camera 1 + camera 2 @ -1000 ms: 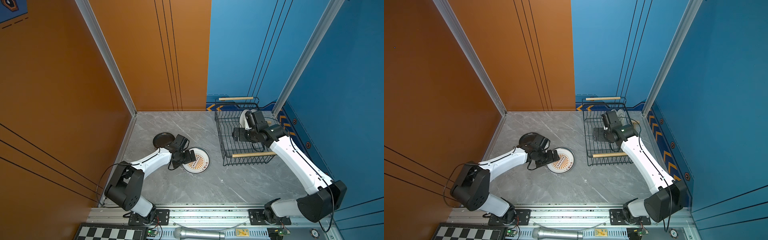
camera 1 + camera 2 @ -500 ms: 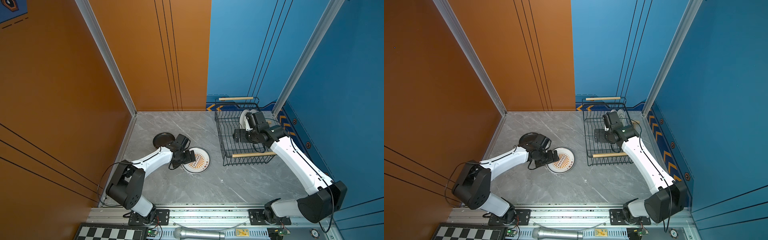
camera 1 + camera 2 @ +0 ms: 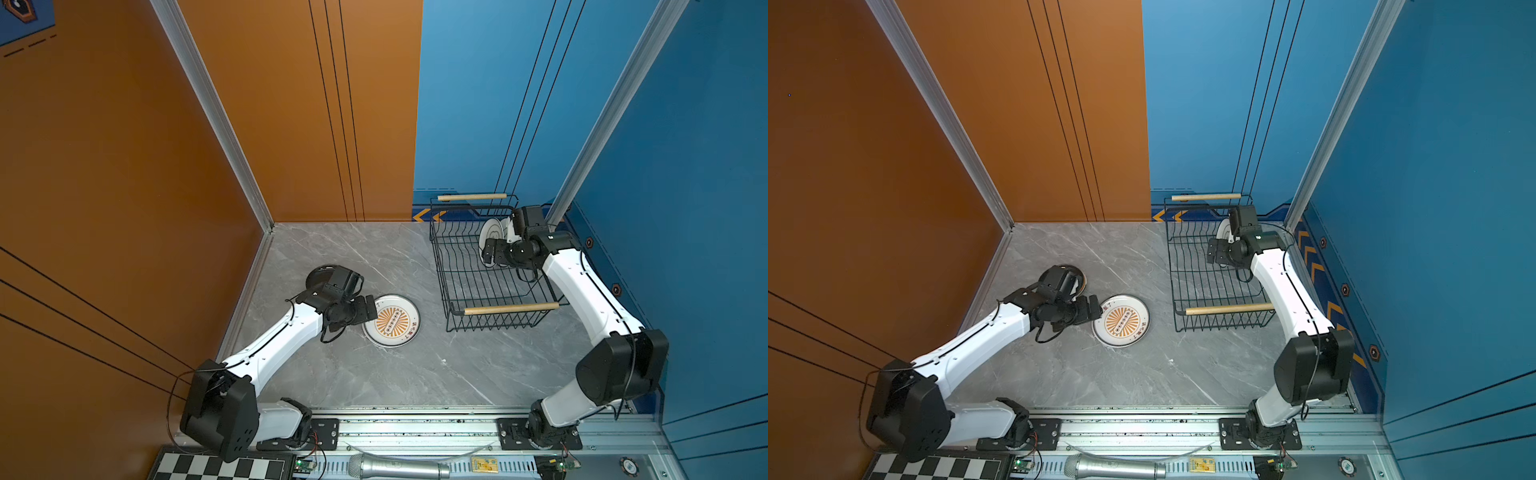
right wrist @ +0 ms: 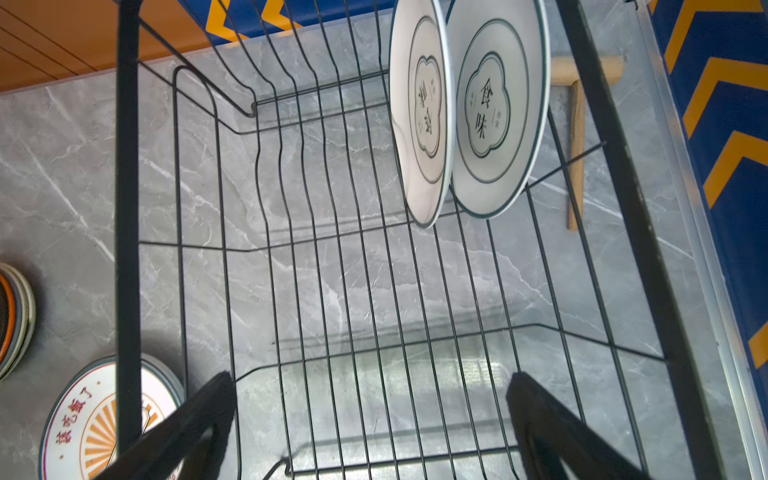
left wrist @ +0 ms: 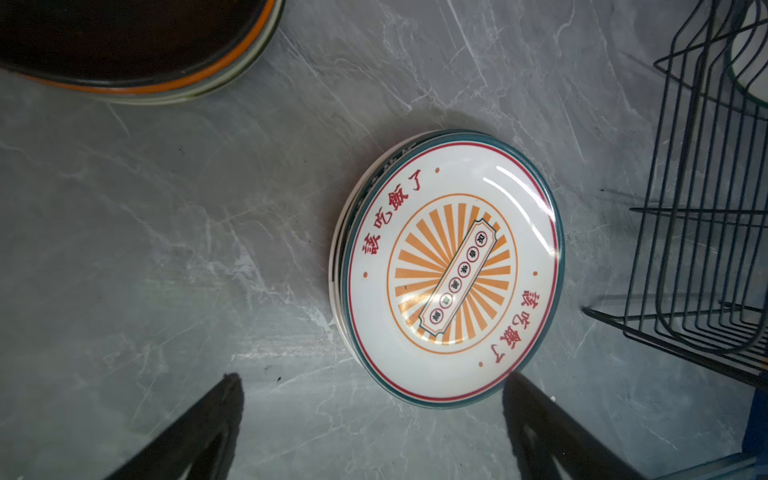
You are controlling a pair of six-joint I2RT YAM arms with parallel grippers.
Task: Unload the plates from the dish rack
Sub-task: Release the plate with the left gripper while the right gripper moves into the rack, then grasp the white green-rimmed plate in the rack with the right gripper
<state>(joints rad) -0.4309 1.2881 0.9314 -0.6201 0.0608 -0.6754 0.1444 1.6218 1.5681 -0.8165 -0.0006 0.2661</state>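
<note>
My left gripper [image 5: 372,377] hangs with its jaws spread wide and holding nothing. It is just beside a white plate with an orange sunburst [image 5: 453,270], which tops a small stack near the middle of the desk [image 3: 374,374]. A second stack, with a black plate [image 5: 124,37] on top, lies toward the desk's left edge. My right gripper [image 4: 370,376], also spread wide and empty, hovers over the inside of the black wire dish rack [image 3: 511,308] at the far right corner. In the rack's far end two white plates [image 4: 496,112] stand upright, side by side.
</note>
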